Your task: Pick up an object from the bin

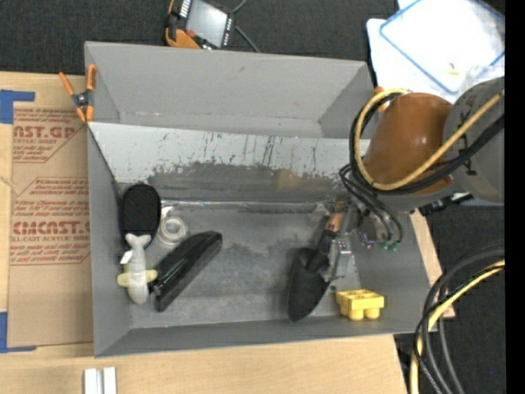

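Observation:
My gripper [335, 249] hangs low in the right part of the bin, under the orange-domed wrist. It is right at the upper end of a small garden trowel [303, 292] that lies lengthwise toward the bin's front wall. Whether it touches that object I cannot tell. A small yellow toy block [359, 304] rests just to the right of the trowel, near the front right corner.
On the left side lie a black oval brush [139, 210], a small white tape roll [171, 226], a white and yellow toy figure [135, 271] and a long black stapler [187, 268]. Bare floor lies between the stapler and the trowel.

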`<state>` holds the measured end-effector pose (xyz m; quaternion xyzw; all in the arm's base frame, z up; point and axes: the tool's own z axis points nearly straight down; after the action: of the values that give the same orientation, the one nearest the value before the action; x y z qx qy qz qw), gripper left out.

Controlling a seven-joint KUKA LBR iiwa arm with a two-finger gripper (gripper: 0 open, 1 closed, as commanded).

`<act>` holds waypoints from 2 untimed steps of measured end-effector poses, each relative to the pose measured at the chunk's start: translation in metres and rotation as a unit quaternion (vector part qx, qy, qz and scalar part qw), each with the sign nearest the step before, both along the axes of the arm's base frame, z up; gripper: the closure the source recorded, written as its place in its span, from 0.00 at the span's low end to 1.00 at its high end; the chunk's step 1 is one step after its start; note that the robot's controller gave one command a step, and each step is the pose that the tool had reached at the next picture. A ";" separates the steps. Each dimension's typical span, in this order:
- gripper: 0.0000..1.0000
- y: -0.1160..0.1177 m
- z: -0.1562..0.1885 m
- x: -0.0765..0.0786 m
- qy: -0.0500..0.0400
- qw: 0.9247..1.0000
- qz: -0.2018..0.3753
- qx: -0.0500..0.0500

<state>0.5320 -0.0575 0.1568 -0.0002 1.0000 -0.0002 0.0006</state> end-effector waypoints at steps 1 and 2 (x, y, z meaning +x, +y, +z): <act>0.00 0.000 0.000 0.000 0.000 1.000 0.000 0.000; 0.00 0.033 -0.012 0.027 -0.002 0.976 0.216 0.000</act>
<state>0.5590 -0.0245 0.1448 -0.2163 0.9763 -0.0001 0.0023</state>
